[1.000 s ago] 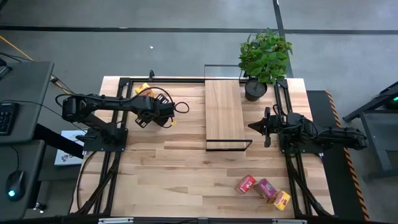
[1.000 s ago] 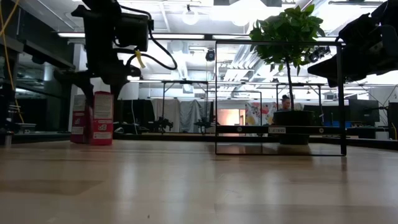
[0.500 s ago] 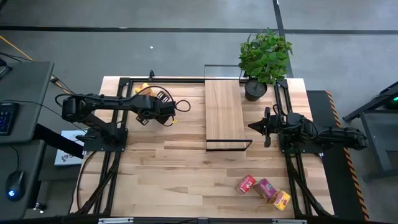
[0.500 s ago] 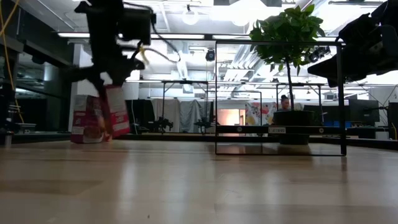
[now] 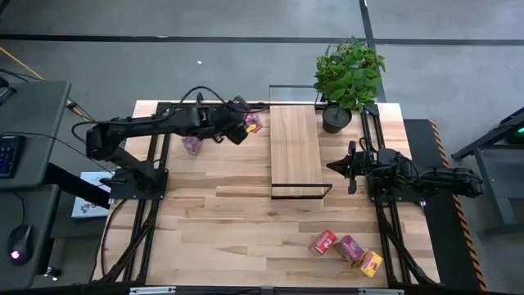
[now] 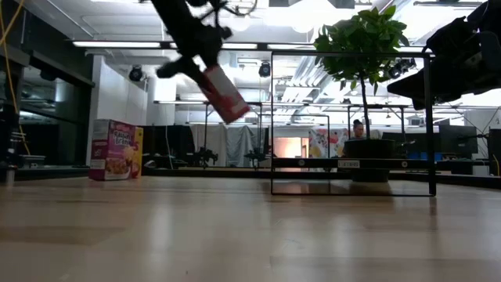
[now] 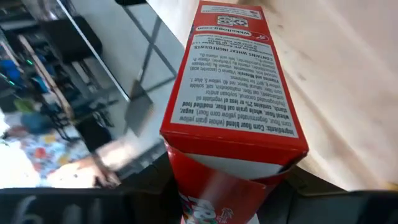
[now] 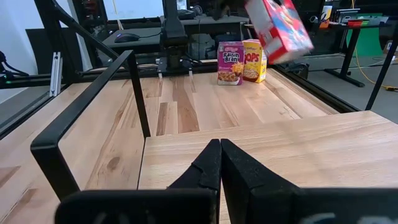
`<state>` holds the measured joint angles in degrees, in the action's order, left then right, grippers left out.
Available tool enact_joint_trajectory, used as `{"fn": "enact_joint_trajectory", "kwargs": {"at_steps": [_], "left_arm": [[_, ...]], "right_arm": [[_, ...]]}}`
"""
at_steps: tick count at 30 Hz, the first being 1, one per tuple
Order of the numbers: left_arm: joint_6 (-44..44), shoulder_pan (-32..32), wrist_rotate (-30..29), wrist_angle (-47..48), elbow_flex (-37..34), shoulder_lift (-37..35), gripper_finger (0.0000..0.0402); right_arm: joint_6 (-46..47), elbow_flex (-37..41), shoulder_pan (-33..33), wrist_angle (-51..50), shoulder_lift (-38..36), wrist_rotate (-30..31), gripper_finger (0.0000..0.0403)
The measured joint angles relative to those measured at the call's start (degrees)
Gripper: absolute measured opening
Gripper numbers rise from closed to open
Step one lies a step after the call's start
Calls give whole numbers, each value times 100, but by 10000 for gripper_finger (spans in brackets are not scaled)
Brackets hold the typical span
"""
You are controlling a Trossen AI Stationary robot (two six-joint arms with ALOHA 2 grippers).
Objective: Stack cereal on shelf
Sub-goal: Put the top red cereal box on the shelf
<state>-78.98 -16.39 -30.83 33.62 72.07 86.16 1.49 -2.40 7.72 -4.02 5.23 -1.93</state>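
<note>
Left gripper pinched red cereal box, carried tilted, just beside shelf left edge. Right gripper pressed together, waiting at shelf's right.

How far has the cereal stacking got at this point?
Nothing is on the shelf yet. In hand: the left hand carries a red cereal box tilted in the air, close to the shelf's far end. Left: the purple box and yellow box standing where it came from, plus three boxes at the near right. The right hand waits shut beside the shelf.
</note>
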Motion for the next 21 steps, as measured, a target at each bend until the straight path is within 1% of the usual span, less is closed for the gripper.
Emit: {"fn": "enact_joint_trajectory", "kwargs": {"at_steps": [3,6,9,13,18,21], "left_arm": [[-312,-143,202,-455,-2,414,134],[-751,-223,260,-985,0,871,134],[-997,-282,314,-1199,279,1304,134],[-967,-361,606,-1217,856,1722,134],[-473,-530,1348,-1164,1423,2085,134],[-422,-621,1401,-1098,1569,2251,134]], "right_arm": [[0,1,1,0,0,0,0],[0,1,0,0,0,0,0],[-1,1,1,-1,0,0,0],[1,0,-1,-1,1,1,0],[1,0,0,-1,0,0,0],[0,1,0,-1,1,0,0]]}}
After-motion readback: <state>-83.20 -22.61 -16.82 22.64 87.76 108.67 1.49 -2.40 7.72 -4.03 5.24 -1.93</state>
